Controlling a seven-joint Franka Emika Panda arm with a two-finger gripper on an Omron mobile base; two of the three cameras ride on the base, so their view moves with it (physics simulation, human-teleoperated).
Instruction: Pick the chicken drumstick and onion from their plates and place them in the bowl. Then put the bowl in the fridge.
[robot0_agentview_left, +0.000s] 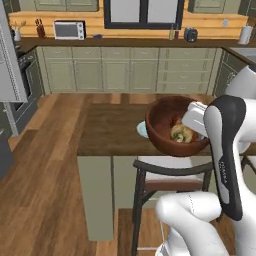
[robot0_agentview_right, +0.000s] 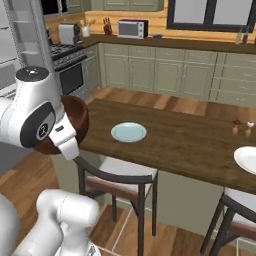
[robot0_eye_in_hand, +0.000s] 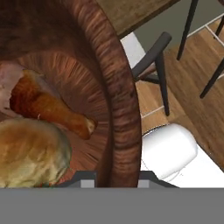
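Dark wooden table, chair tucked under; microwave, perhaps a toaster.

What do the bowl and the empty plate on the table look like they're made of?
The bowl looks like glossy dark reddish-brown wood: streaky grain lines run across its rim. The light blue plate looks like smooth glazed ceramic, plain and even in colour; the render leaves that open.

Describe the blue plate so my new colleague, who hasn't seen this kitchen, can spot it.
Find the long dark wooden table in mid-kitchen. The blue plate lies flat about midway between its long edges, beyond the lifted bowl. It is light blue and bare, unlike the white plate at the far end.
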